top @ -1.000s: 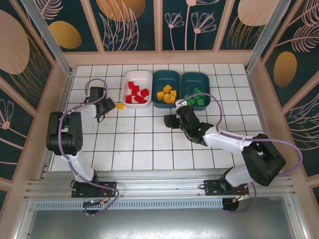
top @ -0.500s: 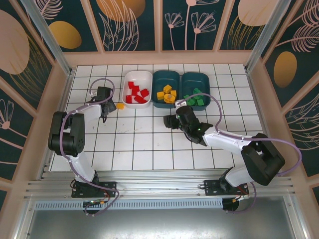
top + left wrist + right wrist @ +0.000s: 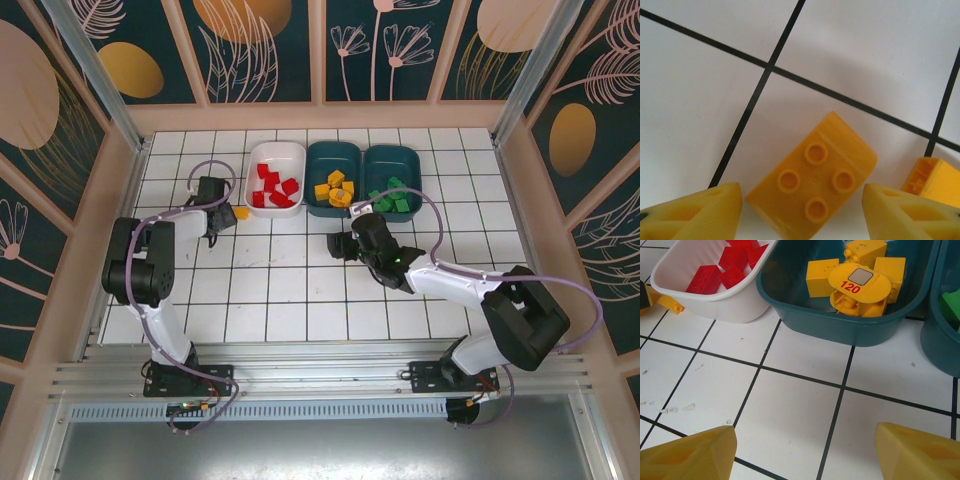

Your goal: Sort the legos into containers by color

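White tiled worktop | left jaws open, straddling skewed yellow brick (image 3: 812,192) left of white bin (image 3: 725,307), not touching | second yellow brick (image 3: 935,182) beside one fingertip (image 3: 910,215) | risk: closing twists brick or snags neighbour | right jaws wide, empty, near middle teal bin (image 3: 840,327)

The green lego (image 3: 951,304) is cut off by the right edge.

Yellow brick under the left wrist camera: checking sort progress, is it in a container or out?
Out. The yellow brick lies studs-up on the tiled table, with the left gripper open around it.
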`<action>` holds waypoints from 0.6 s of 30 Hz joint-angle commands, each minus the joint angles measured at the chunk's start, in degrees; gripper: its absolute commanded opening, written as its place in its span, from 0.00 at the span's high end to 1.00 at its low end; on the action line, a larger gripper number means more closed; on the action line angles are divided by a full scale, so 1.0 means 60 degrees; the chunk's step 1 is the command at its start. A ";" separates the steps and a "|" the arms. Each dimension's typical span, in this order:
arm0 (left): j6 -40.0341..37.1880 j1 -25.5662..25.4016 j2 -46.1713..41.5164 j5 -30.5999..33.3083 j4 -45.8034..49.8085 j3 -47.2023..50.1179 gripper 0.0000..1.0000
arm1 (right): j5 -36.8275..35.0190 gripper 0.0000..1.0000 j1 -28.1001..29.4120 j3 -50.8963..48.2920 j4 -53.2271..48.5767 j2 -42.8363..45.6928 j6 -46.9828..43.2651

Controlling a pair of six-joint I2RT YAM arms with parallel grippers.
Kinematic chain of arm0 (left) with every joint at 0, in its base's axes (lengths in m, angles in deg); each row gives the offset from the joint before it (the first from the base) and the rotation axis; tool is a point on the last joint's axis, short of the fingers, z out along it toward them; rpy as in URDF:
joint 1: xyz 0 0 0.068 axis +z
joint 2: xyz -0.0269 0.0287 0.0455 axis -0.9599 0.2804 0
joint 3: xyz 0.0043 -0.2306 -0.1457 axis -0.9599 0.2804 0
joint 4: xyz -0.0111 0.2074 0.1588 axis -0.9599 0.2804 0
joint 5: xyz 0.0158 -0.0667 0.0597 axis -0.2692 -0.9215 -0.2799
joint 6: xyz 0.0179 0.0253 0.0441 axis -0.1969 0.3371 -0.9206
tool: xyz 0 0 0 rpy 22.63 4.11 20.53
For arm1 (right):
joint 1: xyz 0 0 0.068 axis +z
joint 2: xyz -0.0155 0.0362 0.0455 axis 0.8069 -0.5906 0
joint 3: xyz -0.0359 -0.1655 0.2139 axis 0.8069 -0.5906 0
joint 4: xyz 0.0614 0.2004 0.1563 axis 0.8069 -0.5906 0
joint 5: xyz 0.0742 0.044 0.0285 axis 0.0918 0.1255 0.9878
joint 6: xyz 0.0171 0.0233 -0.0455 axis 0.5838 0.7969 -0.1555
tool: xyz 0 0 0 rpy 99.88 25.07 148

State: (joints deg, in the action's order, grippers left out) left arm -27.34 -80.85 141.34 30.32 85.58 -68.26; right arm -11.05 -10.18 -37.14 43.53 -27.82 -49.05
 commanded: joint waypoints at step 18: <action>0.0015 0.0061 0.0888 0.0415 0.0784 -0.1350 0.66 | -0.0283 0.26 0.0084 0.0203 -0.0030 -0.0068 0.0030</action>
State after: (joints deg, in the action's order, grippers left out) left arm -27.61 -80.85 146.08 30.95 88.13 -75.04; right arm -11.07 -10.18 -37.12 43.53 -27.82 -49.07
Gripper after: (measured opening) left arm 0.357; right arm 0.738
